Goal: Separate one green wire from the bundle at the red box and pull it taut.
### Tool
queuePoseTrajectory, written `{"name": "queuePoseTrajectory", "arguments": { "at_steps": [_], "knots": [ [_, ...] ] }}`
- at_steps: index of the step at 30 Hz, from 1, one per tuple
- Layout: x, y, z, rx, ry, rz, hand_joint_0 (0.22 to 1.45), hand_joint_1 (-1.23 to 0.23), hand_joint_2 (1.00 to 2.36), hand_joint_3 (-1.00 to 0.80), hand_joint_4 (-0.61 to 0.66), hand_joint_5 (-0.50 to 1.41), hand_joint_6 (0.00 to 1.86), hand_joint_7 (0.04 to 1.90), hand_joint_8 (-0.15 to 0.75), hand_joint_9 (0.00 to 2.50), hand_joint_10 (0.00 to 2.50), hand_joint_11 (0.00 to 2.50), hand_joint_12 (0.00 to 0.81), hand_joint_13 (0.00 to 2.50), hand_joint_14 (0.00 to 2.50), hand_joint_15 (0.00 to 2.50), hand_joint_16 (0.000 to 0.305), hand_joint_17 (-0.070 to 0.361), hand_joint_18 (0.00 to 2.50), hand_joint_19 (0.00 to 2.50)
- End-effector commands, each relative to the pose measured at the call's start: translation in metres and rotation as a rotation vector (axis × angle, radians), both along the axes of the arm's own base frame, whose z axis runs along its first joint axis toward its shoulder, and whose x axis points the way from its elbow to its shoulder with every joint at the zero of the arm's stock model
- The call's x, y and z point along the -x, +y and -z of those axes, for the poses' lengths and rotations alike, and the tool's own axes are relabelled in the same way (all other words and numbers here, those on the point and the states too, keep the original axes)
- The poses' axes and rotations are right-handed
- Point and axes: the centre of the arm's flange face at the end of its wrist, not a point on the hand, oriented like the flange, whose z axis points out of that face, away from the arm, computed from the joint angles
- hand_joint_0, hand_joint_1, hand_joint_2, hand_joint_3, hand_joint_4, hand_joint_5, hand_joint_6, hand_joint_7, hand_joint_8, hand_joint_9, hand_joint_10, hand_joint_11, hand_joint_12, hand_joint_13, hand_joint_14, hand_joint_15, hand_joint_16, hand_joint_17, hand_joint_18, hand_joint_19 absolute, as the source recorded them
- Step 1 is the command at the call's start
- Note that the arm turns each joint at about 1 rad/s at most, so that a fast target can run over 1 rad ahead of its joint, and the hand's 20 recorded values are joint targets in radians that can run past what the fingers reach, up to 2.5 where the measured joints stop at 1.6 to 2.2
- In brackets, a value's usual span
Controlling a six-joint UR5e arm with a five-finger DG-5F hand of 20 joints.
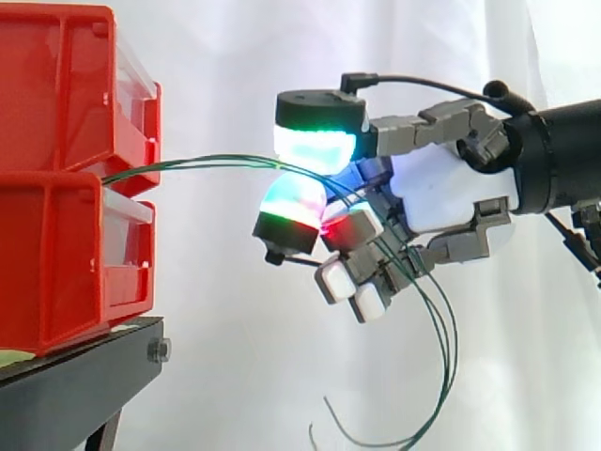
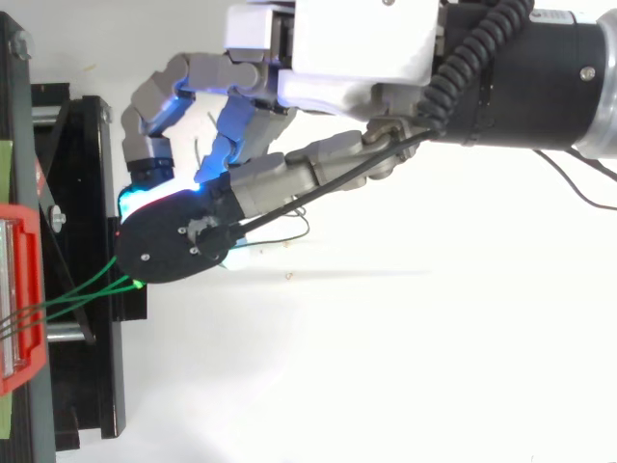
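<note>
Two red bins are stacked at the left, the upper one on the lower one; from above a red bin sits at the left edge. A few thin green wires come out between the bins and run right in a slight arc. They pass between two glowing fingertips of my hand, which is curled and pinches them. Behind the hand the wires hang down in a loose loop. In the top view the green wires fan from the bin to the hand.
The bins rest on a black stand, whose frame lies just under the fingertips in the top view. A white curtain hangs behind, and the arm enters from the right.
</note>
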Motion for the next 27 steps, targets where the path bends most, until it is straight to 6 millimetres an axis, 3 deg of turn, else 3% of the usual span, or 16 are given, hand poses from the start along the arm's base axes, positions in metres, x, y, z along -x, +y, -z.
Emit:
{"name": "queuePoseTrajectory", "arguments": {
  "at_steps": [1, 8, 12, 15, 18, 22, 27],
  "knots": [
    [-0.0013, 0.0001, -0.0087, 0.018, -0.006, -0.002, 0.61, -0.66, 1.02, -0.17, 0.16, -0.20, 0.90, 1.02, 0.355, 1.14, 0.02, 1.08, 0.348, 1.00, 0.02, 0.47, 0.049, 0.111, 0.95, 0.48],
    [-0.0023, 0.0038, -0.0103, 0.019, -0.011, -0.007, 0.62, -0.67, 1.02, -0.18, 0.16, -0.20, 0.91, 1.00, 0.350, 1.14, 0.02, 1.08, 0.343, 1.00, 0.02, 0.47, 0.049, 0.110, 0.95, 0.48],
    [-0.0030, 0.0053, -0.0125, 0.026, -0.015, -0.013, 0.56, -0.57, 1.01, -0.41, 0.21, -0.20, 0.90, 0.96, 0.352, 1.16, 0.02, 1.08, 0.354, 1.01, 0.02, 0.47, 0.050, 0.112, 0.96, 0.50],
    [-0.0032, 0.0053, -0.0163, 0.038, -0.019, -0.015, 0.55, -0.52, 1.01, -0.44, 0.21, -0.19, 0.88, 0.98, 0.354, 1.18, 0.02, 1.06, 0.358, 1.02, 0.02, 0.47, 0.051, 0.115, 0.97, 0.50],
    [-0.0031, 0.0053, -0.0149, 0.041, -0.014, -0.015, 0.59, -0.51, 1.01, -0.37, 0.20, -0.19, 0.87, 1.05, 0.352, 1.19, 0.02, 1.06, 0.353, 1.02, 0.02, 0.47, 0.049, 0.111, 0.96, 0.50],
    [-0.0029, 0.0051, -0.0141, 0.041, -0.012, -0.014, 0.60, -0.61, 1.02, -0.19, 0.18, -0.19, 0.91, 1.09, 0.358, 1.20, 0.02, 1.08, 0.354, 1.03, 0.02, 0.47, 0.050, 0.112, 0.97, 0.49],
    [-0.0032, 0.0064, -0.0149, 0.041, -0.014, -0.015, 0.61, -0.67, 1.02, -0.10, 0.11, -0.18, 0.93, 1.08, 0.378, 1.21, 0.02, 1.08, 0.358, 1.04, 0.02, 0.47, 0.052, 0.117, 1.00, 0.46]
  ]
}}
